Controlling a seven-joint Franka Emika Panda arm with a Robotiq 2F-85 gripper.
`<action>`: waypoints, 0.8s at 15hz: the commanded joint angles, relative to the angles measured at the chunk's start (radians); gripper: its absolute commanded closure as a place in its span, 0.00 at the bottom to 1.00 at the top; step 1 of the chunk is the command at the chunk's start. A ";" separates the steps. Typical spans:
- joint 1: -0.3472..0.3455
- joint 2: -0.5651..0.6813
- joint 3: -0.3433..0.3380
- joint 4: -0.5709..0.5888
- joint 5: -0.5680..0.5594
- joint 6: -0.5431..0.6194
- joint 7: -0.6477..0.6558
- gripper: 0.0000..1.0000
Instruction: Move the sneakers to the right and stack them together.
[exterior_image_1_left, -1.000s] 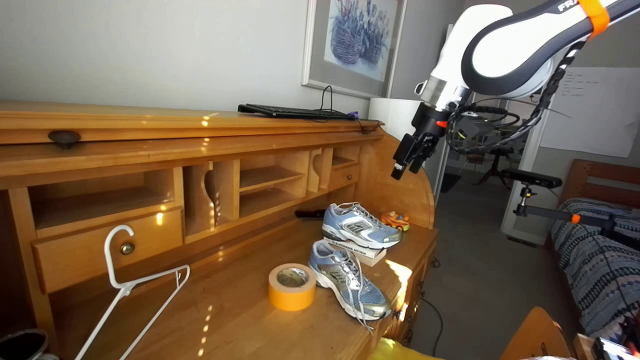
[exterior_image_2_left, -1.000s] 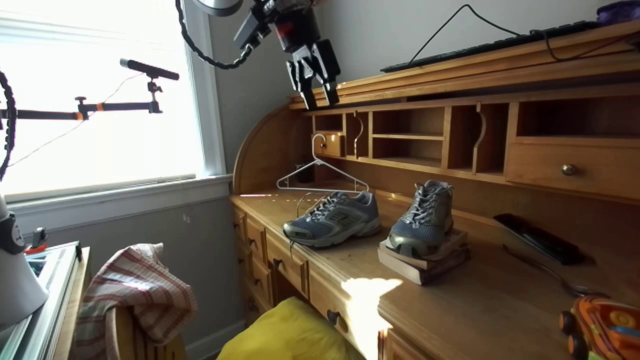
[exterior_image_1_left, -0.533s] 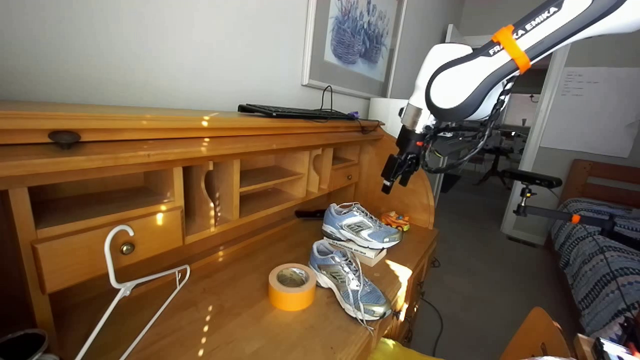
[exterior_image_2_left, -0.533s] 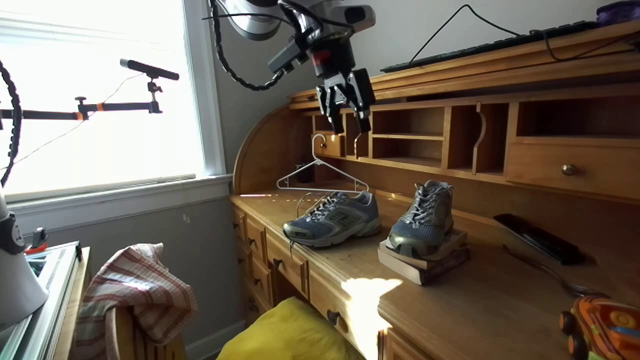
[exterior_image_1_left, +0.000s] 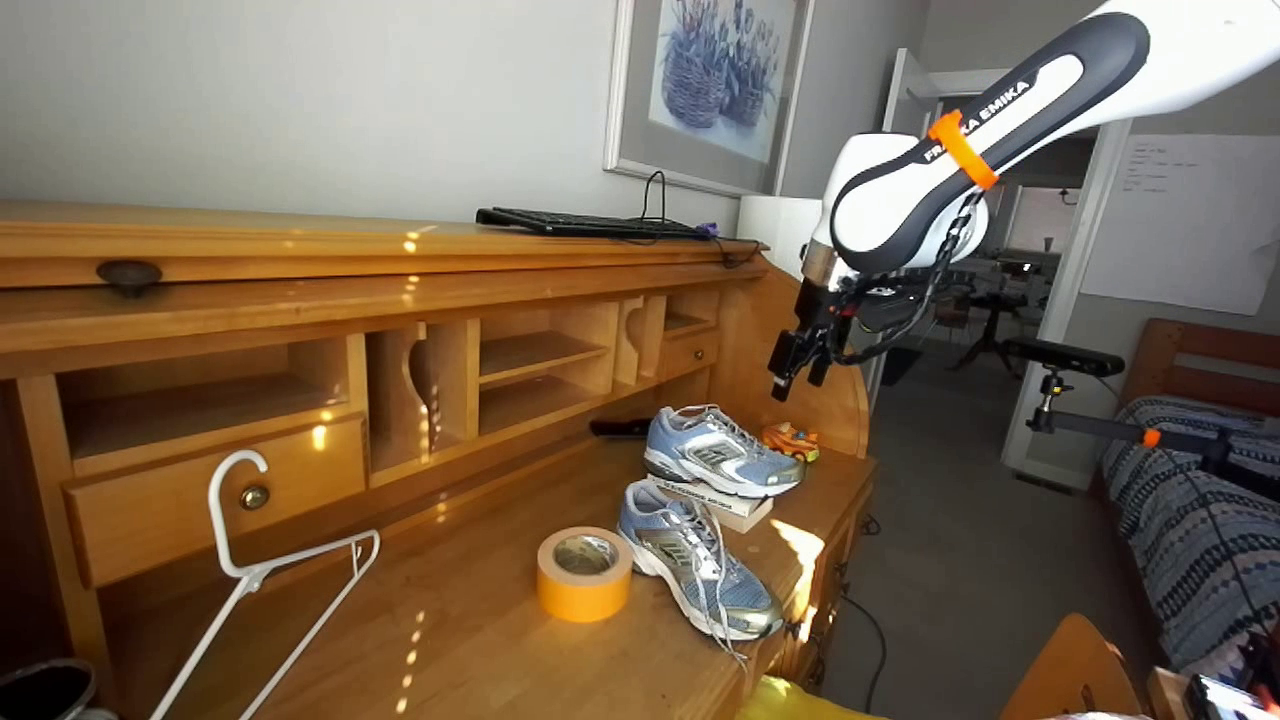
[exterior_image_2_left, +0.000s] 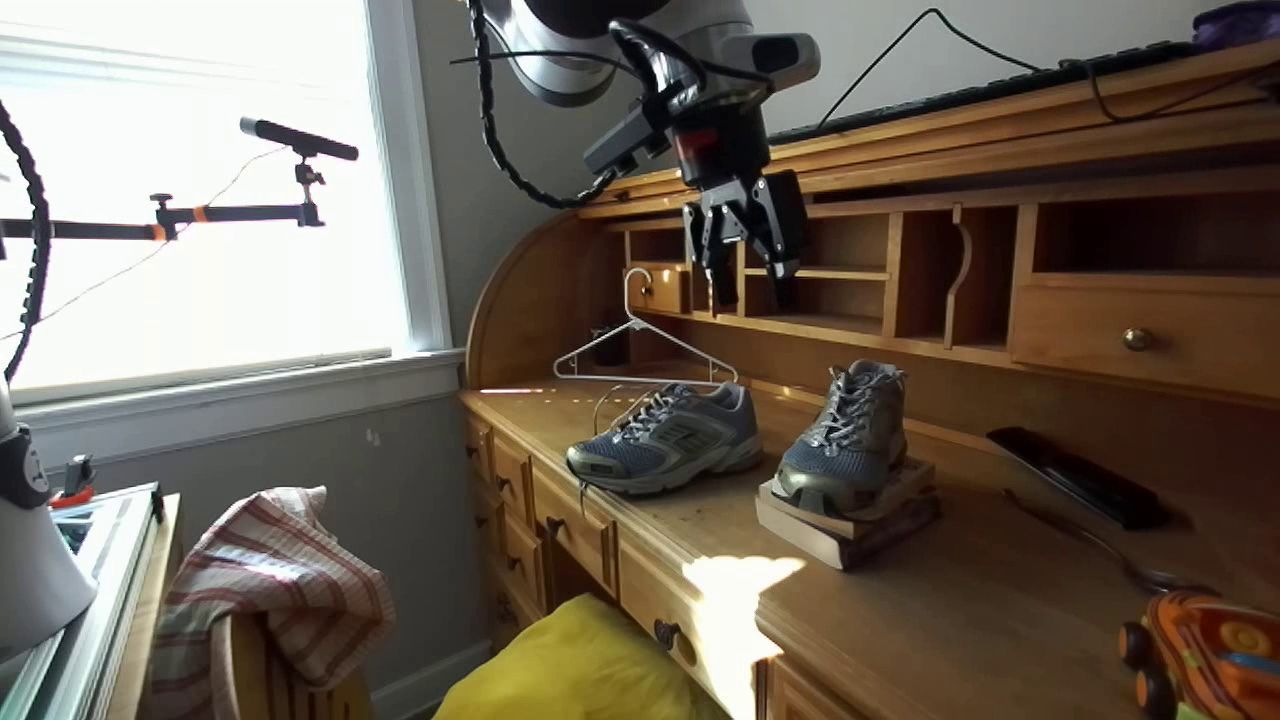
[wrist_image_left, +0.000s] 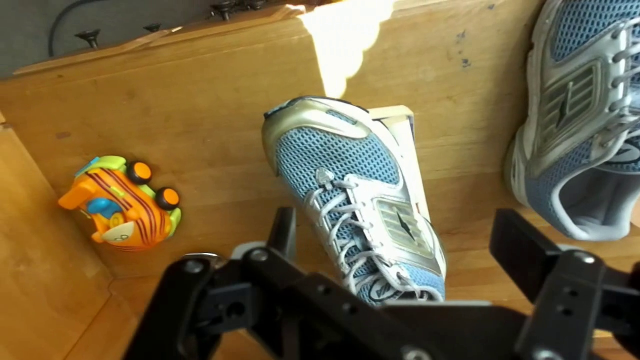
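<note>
The pincer (exterior_image_2_left: 755, 300) hangs above the worktop (exterior_image_1_left: 480, 640), fingers spread wide, holding nothing, apart from everything below. Sneakers in 2 spots: the book sneaker (exterior_image_2_left: 840, 440) sits askew on a book (exterior_image_2_left: 800, 530); the worktop sneaker (exterior_image_2_left: 675, 440) stands sole down on the wood, near the book and right by the tape roll (exterior_image_1_left: 585, 602) (touching it? can't tell). Not stacked yet.

Wrist view puts the book sneaker between the fingertips (wrist_image_left: 283, 232), so probably lining up a grab there. Guess only.

Risks:
- The book sneaker lies at a slant to the gap. Straight descent without a wrist turn could land 1 finger on the upper and press the shoe down.
- Toe looks to run past the book's edge. Pressure there could tip the shoe or skid the book.
- Mesh upper is likely soft: weak squeeze slips, hard squeeze crumples.
- Laces (wrist_image_left: 345, 220) sit inside the gap and could snag a finger on release.
- The toy car (wrist_image_left: 131, 200) is near; a wide swing that way could knock it.
- Stacking: laced top is uneven, so the upper shoe could roll off if let go off-centre.
- Unclear whose "right" is meant; wrong guess, wrong spot.
</note>
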 joint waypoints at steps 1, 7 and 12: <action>-0.021 0.049 -0.006 0.067 0.016 -0.024 0.004 0.00; -0.022 0.036 -0.004 0.052 0.000 -0.005 0.002 0.00; -0.024 0.177 -0.013 0.223 -0.061 -0.011 -0.011 0.00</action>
